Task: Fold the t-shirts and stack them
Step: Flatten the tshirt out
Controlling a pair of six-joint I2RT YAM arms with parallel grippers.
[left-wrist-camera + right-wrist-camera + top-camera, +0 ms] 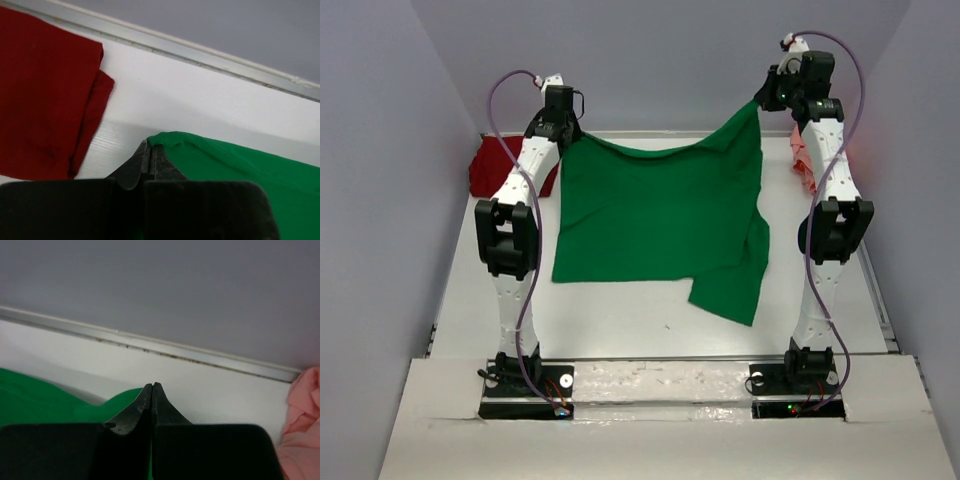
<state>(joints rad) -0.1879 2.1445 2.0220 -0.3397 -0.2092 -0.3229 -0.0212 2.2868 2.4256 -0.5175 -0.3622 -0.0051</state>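
Nearest, in front of the green t-shirt (660, 215), the arm bases (525, 385) sit bolted at the near edge of the table (620, 335), with bare white tabletop between them and the cloth. The shirt's lower hem comes closest to the bases; whether it rests on the table or hangs just above it I cannot tell. On the shirt's right side a flap droops lower than the rest, limp and uneven, as soft fabric does under no tension. Higher up the cloth spreads into a broad matte sheet whose top edge sags in a shallow curve. That sag fits the hold: the left gripper (150, 150) pinches one upper corner and the right gripper (152, 387) the other, each pair of jaws pressed together on a thin fold of green, the right corner lifted higher. I judge the arms hold it spread so it can be laid flat for folding. Beyond the shirt's left corner the dark red t-shirt (40, 90) lies in flat layers with fairly straight edges. Beyond its right corner the salmon pink t-shirt (302, 415) sits crumpled in soft ridges. Behind the shirt run a pale rail (200, 352) and a plain grey wall (150, 280).
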